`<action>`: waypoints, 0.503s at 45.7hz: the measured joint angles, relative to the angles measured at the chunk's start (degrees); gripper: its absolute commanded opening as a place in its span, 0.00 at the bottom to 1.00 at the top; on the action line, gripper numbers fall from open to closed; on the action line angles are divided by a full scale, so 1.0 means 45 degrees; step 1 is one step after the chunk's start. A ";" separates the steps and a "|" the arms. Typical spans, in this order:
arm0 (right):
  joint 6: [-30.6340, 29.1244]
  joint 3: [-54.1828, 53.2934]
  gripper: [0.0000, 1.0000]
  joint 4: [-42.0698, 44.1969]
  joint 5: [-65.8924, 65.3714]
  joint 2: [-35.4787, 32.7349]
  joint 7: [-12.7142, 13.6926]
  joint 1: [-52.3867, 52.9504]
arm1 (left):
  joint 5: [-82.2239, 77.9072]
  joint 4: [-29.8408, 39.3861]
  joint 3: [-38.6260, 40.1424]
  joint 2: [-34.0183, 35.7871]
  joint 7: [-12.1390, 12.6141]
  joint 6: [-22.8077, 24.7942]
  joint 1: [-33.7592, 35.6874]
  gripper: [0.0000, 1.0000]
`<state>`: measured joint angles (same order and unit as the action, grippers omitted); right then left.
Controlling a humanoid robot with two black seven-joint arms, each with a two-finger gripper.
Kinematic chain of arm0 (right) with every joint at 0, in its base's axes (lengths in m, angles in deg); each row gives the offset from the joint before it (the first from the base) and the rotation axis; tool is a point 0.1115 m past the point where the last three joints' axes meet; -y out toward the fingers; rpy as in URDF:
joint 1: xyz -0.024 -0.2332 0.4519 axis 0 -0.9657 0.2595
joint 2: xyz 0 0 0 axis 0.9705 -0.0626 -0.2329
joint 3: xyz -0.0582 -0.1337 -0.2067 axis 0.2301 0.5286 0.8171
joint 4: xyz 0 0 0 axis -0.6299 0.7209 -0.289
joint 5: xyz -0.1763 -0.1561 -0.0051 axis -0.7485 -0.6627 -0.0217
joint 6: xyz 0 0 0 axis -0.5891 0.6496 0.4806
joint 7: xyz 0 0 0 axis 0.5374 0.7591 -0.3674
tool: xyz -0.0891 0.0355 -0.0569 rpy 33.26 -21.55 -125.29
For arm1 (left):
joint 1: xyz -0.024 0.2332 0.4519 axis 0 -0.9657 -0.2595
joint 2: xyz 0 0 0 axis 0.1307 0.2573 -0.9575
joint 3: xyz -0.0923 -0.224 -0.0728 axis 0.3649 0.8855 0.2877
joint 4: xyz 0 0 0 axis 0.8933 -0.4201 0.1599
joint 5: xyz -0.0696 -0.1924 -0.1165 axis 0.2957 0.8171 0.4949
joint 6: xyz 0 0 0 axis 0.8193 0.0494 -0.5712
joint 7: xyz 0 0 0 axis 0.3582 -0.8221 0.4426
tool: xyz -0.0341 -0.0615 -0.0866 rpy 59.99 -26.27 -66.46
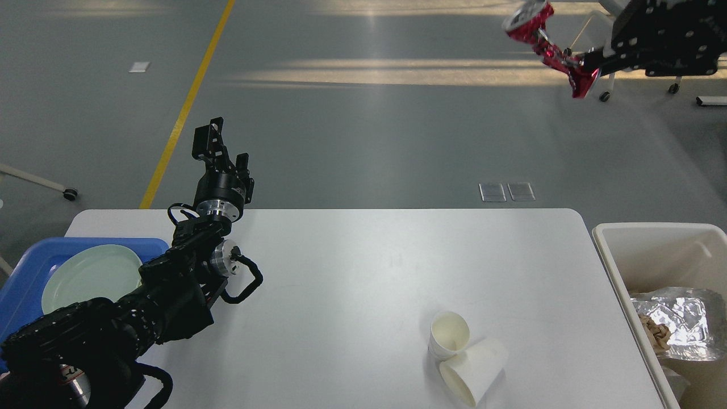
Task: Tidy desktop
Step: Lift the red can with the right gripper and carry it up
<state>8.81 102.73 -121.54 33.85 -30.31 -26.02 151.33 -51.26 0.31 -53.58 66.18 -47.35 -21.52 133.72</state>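
The white desktop fills the lower middle of the head view. Two white paper cups lie on it at the front right: one upright, one tipped on its side against it. My right gripper is high at the top right, far above the desktop, shut on a crushed red can. My left gripper is raised over the desktop's back left edge, open and empty.
A blue tray with a pale green plate sits at the left edge. A cream-white bin at the right holds crumpled foil and brown paper. A wheeled chair stands on the floor behind.
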 measured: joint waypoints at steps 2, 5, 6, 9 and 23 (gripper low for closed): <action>0.0000 -0.0003 0.00 0.0000 0.0000 -0.0061 0.0004 0.0382 | 0.0000 0.0000 0.0000 0.0000 0.0000 0.0000 0.0000 0.98; -0.0001 -0.0009 0.00 0.0000 0.0000 -0.0115 0.0008 0.0951 | 0.0000 0.0000 0.0000 0.0000 0.0000 0.0000 0.0000 0.98; 0.0000 -0.0010 0.00 0.0000 0.0000 -0.0128 0.0008 0.1147 | 0.0000 0.0000 0.0000 0.0000 0.0000 0.0000 0.0000 0.98; 0.0000 -0.0038 0.00 0.0000 0.0014 -0.0133 0.0009 0.1714 | 0.0000 0.0000 0.0000 0.0001 0.0000 0.0000 0.0000 0.98; 0.0000 0.0103 0.00 0.0318 -0.0234 0.0046 0.0050 0.0427 | 0.0000 0.0000 0.0000 0.0000 0.0000 0.0000 0.0001 0.98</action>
<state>8.81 103.20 -120.11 32.80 -30.10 -25.80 153.25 -51.26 0.31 -53.57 66.18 -47.35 -21.52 133.73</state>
